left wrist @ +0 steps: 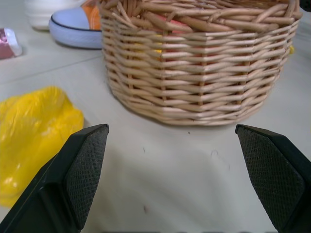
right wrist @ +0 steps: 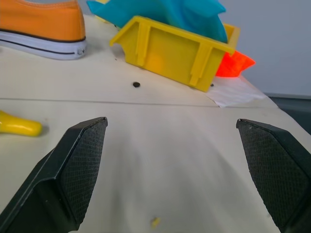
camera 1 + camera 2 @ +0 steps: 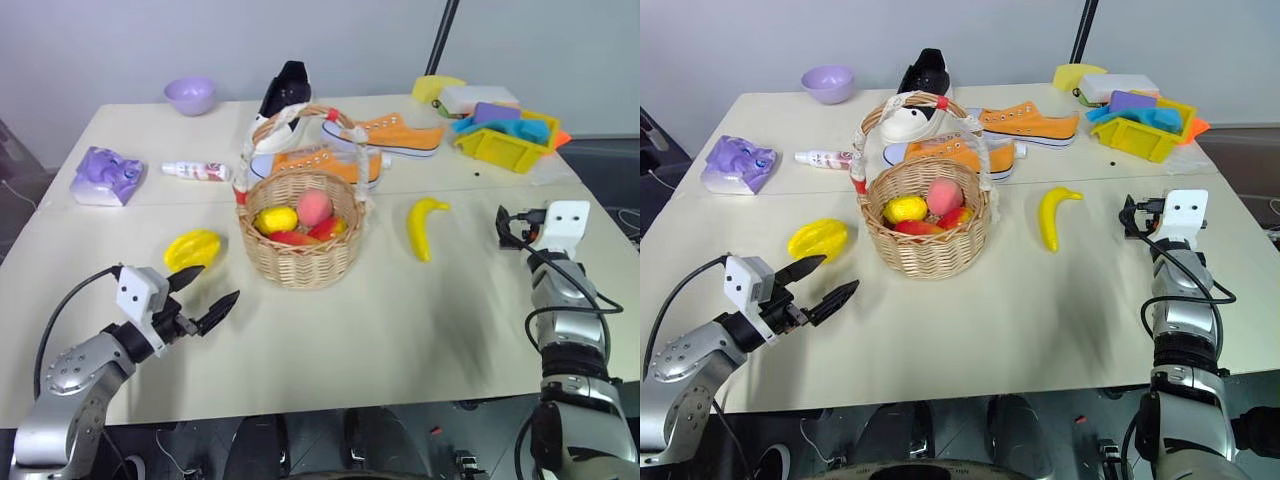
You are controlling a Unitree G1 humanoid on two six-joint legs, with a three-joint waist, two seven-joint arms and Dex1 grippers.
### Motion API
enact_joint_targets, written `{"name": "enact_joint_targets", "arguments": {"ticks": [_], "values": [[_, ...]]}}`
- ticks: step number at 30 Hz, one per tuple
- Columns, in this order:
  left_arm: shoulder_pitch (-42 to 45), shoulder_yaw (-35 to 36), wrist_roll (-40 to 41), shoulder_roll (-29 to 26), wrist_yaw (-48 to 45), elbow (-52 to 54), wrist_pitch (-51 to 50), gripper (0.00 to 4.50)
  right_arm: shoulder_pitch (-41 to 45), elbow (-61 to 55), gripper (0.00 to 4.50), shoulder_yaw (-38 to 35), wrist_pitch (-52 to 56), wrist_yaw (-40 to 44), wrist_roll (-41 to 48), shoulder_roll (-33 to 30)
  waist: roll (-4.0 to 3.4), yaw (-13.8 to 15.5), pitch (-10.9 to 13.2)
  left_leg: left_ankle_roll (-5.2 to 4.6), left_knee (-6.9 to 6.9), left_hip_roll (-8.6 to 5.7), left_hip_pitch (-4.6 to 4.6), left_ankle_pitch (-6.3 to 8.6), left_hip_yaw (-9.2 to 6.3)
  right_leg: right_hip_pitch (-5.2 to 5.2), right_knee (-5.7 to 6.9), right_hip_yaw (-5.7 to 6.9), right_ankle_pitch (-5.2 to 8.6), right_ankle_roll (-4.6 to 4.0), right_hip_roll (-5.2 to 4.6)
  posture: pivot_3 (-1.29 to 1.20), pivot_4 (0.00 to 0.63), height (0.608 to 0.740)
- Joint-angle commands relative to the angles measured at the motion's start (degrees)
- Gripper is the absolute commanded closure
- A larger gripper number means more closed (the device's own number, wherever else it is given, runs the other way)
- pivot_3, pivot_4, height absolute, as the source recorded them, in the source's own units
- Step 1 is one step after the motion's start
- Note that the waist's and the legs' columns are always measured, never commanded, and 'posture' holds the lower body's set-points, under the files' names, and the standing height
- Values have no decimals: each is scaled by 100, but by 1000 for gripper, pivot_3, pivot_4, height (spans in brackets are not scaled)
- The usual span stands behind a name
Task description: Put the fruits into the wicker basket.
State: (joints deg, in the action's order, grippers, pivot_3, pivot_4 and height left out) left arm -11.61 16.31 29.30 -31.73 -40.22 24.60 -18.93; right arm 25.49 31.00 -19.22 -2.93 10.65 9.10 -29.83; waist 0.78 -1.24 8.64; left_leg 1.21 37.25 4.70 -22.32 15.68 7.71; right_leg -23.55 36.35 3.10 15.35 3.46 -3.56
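The wicker basket stands mid-table, holding a lemon, a pink peach and red pieces. A yellow starfruit lies on the table just left of the basket. A banana lies to the basket's right. My left gripper hovers open and empty near the front left, aimed at the gap between starfruit and basket. My right gripper is open and empty over the table's right side. The banana's tip is off to one side of it.
Two orange sneakers and a black shoe lie behind the basket. A yellow bin with blue items sits back right. At the back left are a purple bowl, a purple packet and a small bottle.
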Motion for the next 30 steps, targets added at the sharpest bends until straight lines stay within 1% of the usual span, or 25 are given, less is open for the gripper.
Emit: {"name": "enact_joint_targets", "arguments": {"ticks": [1, 4, 9, 17, 21, 25, 30], "values": [[10, -37, -143, 23, -34, 24, 316, 0, 14, -360, 65, -46, 5, -23, 43, -13, -1, 0, -1, 0, 0, 0, 0, 0, 0, 0, 0, 0, 0, 0, 1, 0, 150, 740], [94, -76, -259, -5, 3, 7, 351, 0, 5, -456, 65, -61, 83, -49, 67, 4, -1, 5, -1, 0, 0, 1, 0, 0, 0, 0, 0, 0, 0, -1, 1, 0, 150, 740], [133, 28, 100, 67, -269, -12, 441, 0, -36, -595, 65, 24, 122, -23, 12, 44, -1, 7, -1, 0, 0, 1, 0, 0, 0, 0, 0, 0, 0, -1, -1, 0, 150, 740], [401, 0, 10, -37, -361, -208, 629, 0, -228, -912, 65, 137, 132, 85, 67, 281, -1, 12, -1, 0, 0, 2, 0, 0, -1, 0, 0, 1, 0, 0, 2, 0, 150, 740], [456, -27, 3, -36, -329, -209, 614, 0, -76, -390, 65, 101, -134, 292, 85, 203, -1, 7, -1, 0, 0, 1, 0, 0, 1, 1, 0, 0, 0, 0, -1, 0, 150, 740], [479, 5, 9, -42, -282, -255, 596, 0, 76, -185, 65, 69, -188, 357, 147, 215, -2, 6, -1, 0, -1, -1, 0, 0, 0, -1, 0, 0, 0, 0, 3, 0, 150, 740], [613, -56, 35, -12, -305, -361, 611, 0, 306, 458, 65, 103, -642, 590, 115, 151, -2, 5, 0, 0, 0, -4, 0, 0, 1, 0, 0, 0, 0, 0, 3, 0, 150, 740]]}}
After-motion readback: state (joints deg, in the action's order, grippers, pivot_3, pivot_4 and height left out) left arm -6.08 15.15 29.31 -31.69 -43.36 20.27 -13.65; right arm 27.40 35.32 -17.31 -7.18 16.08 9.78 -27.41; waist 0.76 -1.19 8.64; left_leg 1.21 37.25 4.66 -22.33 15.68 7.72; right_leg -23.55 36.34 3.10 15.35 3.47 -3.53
